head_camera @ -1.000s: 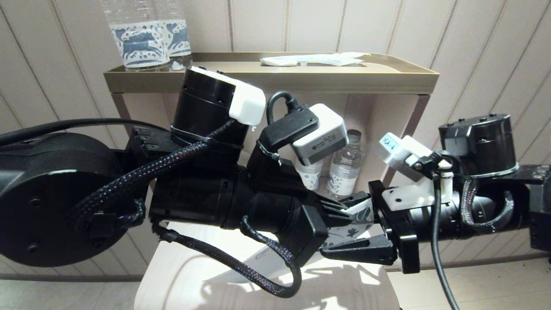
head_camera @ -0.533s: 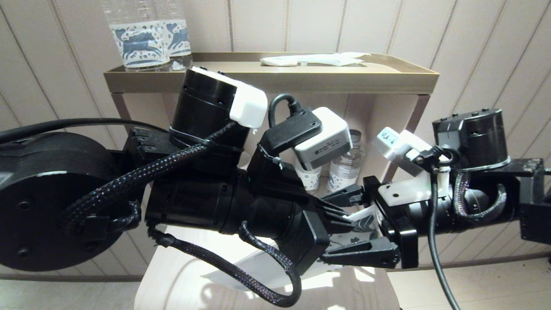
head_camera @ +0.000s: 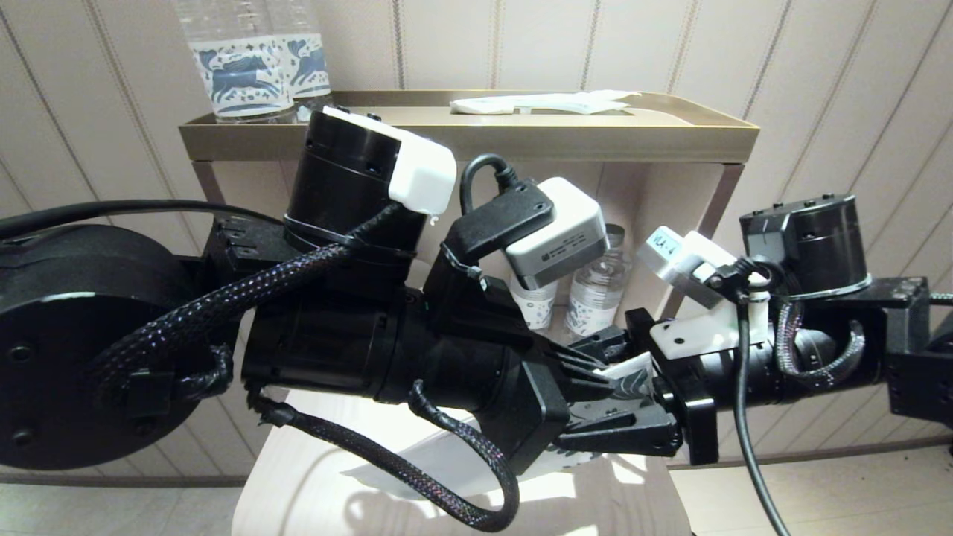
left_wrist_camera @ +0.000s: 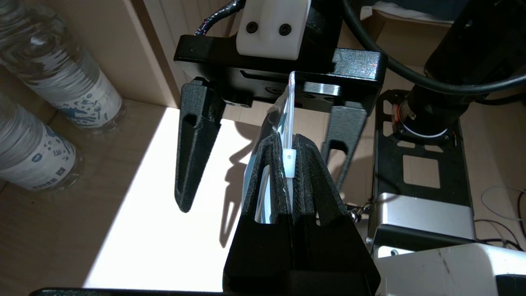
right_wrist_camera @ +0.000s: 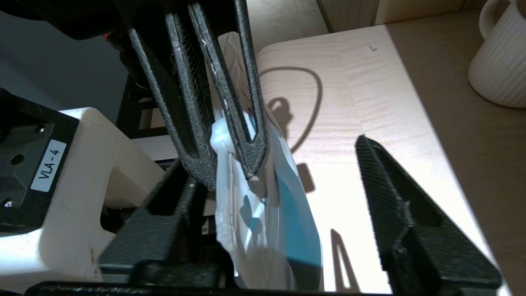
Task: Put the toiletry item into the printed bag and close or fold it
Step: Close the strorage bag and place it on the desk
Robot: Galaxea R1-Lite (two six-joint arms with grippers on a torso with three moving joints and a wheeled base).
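Sunlit pale tabletop [head_camera: 313,476] lies nearest, and just above it the printed bag [right_wrist_camera: 263,213] hangs in the air, pinched along its top edge by the clenched left gripper [left_wrist_camera: 287,164], probably to keep it steady for closing. Facing it, the right gripper [left_wrist_camera: 263,152] straddles the pouch with fingers spread, grasping nothing. White plastic shows teal leaf shapes. Farther back stand water bottles [head_camera: 595,290] beneath a brass-coloured shelf [head_camera: 476,138].
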